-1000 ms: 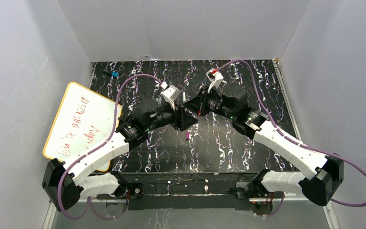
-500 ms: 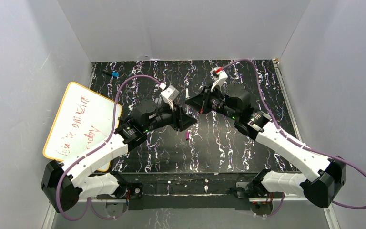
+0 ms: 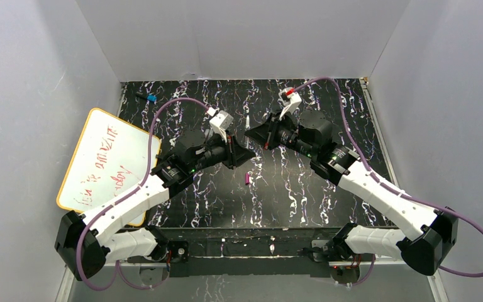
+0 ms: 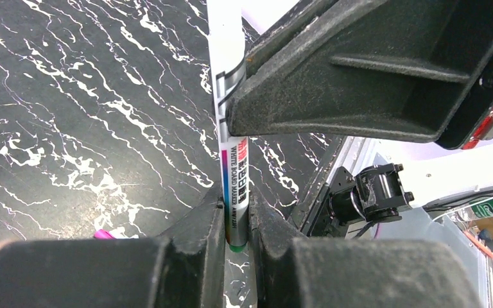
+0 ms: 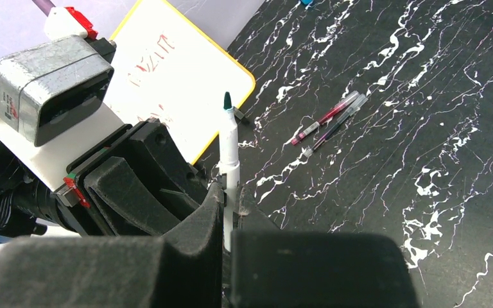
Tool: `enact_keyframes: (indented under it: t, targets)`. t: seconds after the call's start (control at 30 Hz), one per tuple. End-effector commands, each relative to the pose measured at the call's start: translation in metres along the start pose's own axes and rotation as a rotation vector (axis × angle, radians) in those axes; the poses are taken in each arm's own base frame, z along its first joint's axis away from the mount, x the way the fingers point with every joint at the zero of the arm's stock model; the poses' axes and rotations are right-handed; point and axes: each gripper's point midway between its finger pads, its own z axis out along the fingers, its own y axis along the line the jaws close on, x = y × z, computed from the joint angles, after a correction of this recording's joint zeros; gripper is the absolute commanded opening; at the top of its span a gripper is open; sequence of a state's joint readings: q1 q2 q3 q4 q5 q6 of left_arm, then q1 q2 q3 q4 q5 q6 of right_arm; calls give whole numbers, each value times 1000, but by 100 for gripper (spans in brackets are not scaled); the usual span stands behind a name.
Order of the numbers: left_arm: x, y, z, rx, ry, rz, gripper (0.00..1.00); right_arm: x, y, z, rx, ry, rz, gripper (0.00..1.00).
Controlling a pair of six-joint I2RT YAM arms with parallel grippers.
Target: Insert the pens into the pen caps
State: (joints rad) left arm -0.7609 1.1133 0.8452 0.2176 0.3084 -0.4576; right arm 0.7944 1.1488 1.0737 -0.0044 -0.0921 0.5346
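Grippers meet above mid-table, both on one pen. Left gripper point(image 4: 236, 204): jaws drawn in narrow, pads pressed to either side of the white marker pen point(image 4: 235, 173) at its printed lower barrel. The pen's greenish butt end shows just below the pads.

Right gripper point(image 5: 226, 212): jaws nearly together, clamped on the same pen's barrel farther along. In the right wrist view the pen stands up out of the fingers, with its bare dark-green nib at the top and no cap on it. In the left wrist view one right finger point(image 4: 359, 77) crosses in front of the barrel just above the left pads. The two grips sit close, tips facing each other.

Magenta cap point(image 3: 247, 179) lies loose on the black marbled table point(image 3: 289, 189), just on the near side of the grippers; neither gripper touches it.

Reddish pen point(image 5: 321, 122) and darker pen point(image 5: 330, 131) lie side by side on the table, well apart from the held pen.

Whiteboard point(image 3: 110, 157) with red scrawl lies at the table's left edge. Blue-tipped object point(image 3: 149, 98) sits at the far left corner.

Greyish cap: could not find it in any view.
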Motion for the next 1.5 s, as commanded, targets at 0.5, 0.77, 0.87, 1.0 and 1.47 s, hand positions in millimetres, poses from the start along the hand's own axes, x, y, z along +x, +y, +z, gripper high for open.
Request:
enact_keyframes:
  t: [0.5, 0.77, 0.87, 1.0, 1.47]
  targets:
    - [55, 120, -70, -484, 216, -50, 0, 44, -77, -87, 478, 148, 21, 99]
    - [83, 166, -107, -568, 247, -208, 0, 151, -127, -80, 682, 593, 20, 85]
    - [79, 165, -108, -558, 241, -193, 0, 174, -134, -54, 714, 700, -29, 80]
    - [78, 164, -105, -541, 238, -199, 0, 183, -136, -9, 677, 723, -56, 72]
    - [72, 152, -101, -478, 216, -199, 0, 195, -151, 62, 642, 783, -140, 54]
